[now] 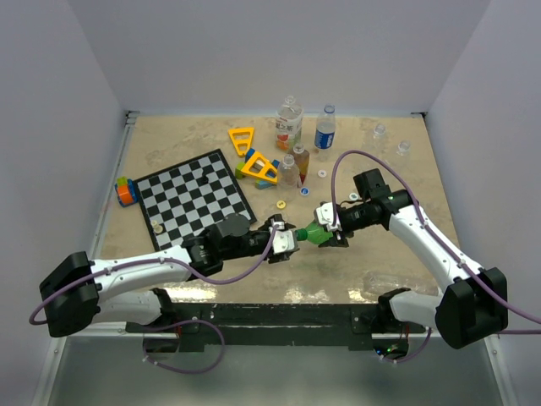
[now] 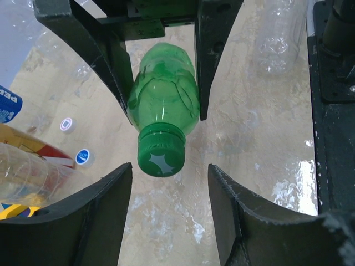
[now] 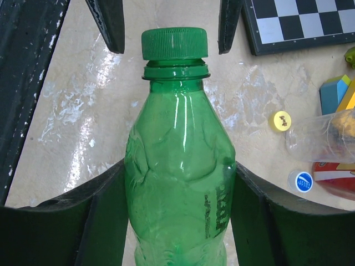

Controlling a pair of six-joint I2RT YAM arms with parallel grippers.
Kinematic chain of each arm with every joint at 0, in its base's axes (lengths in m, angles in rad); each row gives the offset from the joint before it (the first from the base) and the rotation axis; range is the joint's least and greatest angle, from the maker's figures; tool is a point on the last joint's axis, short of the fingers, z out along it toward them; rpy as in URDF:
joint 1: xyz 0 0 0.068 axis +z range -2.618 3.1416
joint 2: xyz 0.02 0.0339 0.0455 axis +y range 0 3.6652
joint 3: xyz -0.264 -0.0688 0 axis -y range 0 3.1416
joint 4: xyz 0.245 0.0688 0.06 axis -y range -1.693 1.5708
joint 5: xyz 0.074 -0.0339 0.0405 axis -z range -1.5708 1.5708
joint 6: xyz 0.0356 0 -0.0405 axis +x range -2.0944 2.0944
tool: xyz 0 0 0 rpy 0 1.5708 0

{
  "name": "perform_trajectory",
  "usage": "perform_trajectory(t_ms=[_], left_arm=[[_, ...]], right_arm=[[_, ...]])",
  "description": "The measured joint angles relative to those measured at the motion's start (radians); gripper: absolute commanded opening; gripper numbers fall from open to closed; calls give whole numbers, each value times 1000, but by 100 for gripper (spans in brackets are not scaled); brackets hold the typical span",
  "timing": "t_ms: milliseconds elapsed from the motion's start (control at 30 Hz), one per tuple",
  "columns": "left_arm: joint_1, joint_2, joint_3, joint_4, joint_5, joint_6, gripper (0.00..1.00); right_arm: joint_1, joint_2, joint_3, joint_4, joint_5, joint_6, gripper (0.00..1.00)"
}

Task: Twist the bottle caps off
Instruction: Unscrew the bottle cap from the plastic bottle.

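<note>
Left gripper (image 1: pixel 292 238) reaches in from the lower left of the top view. Its two fingers (image 2: pixel 83 221) sit on either side of the green cap (image 2: pixel 160 157) with a gap showing on each side, so the jaws stand partly apart and grip nothing. The right gripper (image 1: pixel 331 230) comes in from the right and is clamped across the body of the green bottle (image 3: pixel 180 183), one finger pressed to each flank.

That bottle is held roughly level above the table (image 1: pixel 380 245) in the lower middle of the top view, with its neck toward the left arm and its cap screwed on. Its walls are see-through green and dented, and the tabletop shows through them.

In the upper middle stand an orange-label bottle (image 1: pixel 289 123) and a blue-label bottle (image 1: pixel 325 129), with a small clear bottle (image 1: pixel 290 169) in front. What they hold I cannot tell. Two tiny clear bottles (image 1: pixel 379 132) stand at the upper right.

Loose on the table lie a yellow cap (image 3: pixel 280 120), a blue cap (image 3: pixel 303 181) and a white cap (image 2: pixel 66 124). A chessboard (image 1: pixel 194 199) lies at centre left, with yellow triangular frames (image 1: pixel 262 167) just right of it.
</note>
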Motion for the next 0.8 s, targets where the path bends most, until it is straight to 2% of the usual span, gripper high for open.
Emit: perform_trajectory(t_ms=[167,400,533,600,700,800], left_arm=[[-2,11,1,52,-3,-16,54],[-2,18,3,72,-7,-35,36],[-2,20,4,73,-6,-45,15],[-2,20,6,72,-6,-64,0],[-2,20,8,71,-11,-117,0],[-1,20,11,71,-35,-248,0]], right_arm=[[0,0,0,0,0,0,0],[0,0,0,0,0,0,0],[0,0,0,-1,1,0,0],[0,0,0,-3,0,0,0],[0,0,0,-6,0,0,0],[0,0,0,-10,0,0,0]])
